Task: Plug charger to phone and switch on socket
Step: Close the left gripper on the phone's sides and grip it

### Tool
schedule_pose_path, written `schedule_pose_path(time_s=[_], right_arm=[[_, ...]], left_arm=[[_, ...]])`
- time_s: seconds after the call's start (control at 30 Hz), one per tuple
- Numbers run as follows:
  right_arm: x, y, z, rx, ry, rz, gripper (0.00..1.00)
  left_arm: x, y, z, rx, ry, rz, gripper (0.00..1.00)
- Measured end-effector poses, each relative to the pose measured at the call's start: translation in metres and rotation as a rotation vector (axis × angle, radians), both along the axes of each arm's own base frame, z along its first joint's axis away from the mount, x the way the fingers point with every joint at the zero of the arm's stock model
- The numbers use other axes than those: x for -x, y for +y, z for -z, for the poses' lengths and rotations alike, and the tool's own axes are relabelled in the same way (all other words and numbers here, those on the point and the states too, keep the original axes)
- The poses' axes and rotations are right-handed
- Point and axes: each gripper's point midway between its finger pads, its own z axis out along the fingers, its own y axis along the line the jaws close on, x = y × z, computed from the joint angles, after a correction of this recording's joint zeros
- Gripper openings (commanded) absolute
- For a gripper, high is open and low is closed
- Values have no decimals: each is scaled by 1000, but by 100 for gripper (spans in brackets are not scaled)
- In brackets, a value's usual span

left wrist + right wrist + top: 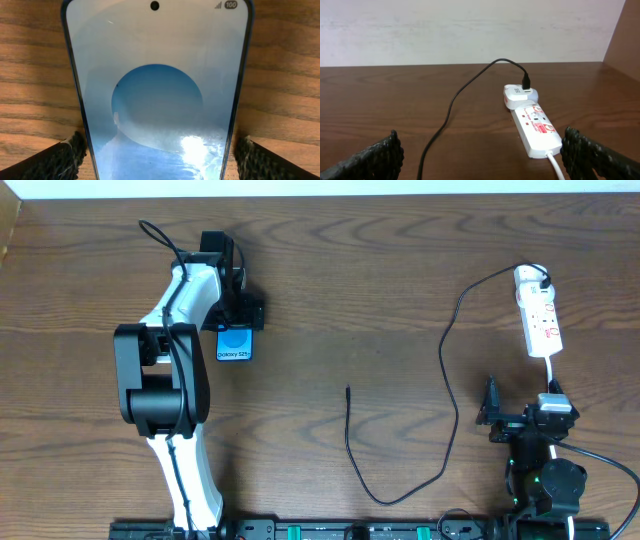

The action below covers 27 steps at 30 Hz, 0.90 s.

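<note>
One phone [234, 343], face up on the table [380, 300] at far left, screen lit blue. I've got the left gripper [161, 162] right over it, jaws spread wide, one finger either side of the phone's edges; can't tell if the pads [60, 160] touch. Nothing grasped.

One charger [443, 360]: its plug end sits in a white adapter [519, 95] on the socket [540, 315] at far right. The cable loops down across the table and its connector tip [347, 391] lies loose mid-table, well apart from the phone.

One socket, one white cord. The right gripper [485, 162] is near it, released, facing the strip, holding nothing.
</note>
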Motion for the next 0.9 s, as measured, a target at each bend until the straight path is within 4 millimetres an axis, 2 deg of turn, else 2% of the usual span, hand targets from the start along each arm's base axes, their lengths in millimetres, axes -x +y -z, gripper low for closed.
schedule_pose_path(time_s=[0.23, 0.4, 0.9], right_arm=[[0, 0, 0, 0, 0, 0, 99], [0, 0, 0, 0, 0, 0, 99], [0, 0, 0, 0, 0, 0, 99]], left_arm=[[0, 0, 0, 0, 1, 0, 100], [0, 0, 0, 2, 1, 0, 95], [0, -1, 0, 5, 1, 1, 93]])
